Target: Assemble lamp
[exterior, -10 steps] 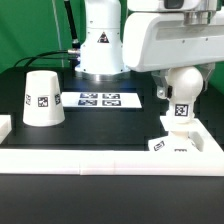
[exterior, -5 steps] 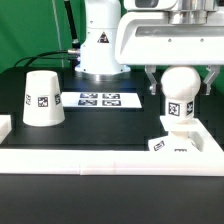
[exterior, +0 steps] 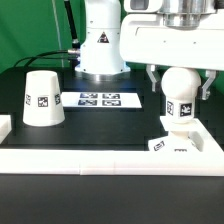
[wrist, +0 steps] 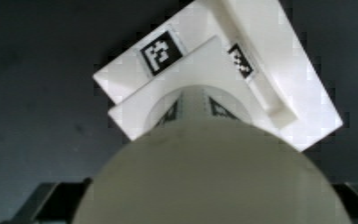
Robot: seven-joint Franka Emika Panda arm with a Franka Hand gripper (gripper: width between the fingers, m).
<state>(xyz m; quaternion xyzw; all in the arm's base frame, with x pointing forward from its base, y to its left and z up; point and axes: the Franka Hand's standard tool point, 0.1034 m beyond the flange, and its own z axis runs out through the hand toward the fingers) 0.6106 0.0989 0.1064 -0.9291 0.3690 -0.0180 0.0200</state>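
One round white plastic bulb (exterior: 180, 90) (wrist: 202, 170) on a stem stands upright on the low square white base (exterior: 184, 144) (wrist: 265, 60).
The two-finger gripper (exterior: 179, 88) hangs directly above the base. Its dark fingers (exterior: 150, 80) flank the bulb's globe with the jaws closed on it, so it is clamped. Whether the stem is fully seated cannot be told. The tapered white cup-like shade (exterior: 42, 98) stands mouth-down well away from the base, toward the exterior view's left. The flat white marker board (exterior: 100, 99) lies between shade and base, farther back on the black table (exterior: 100, 128).
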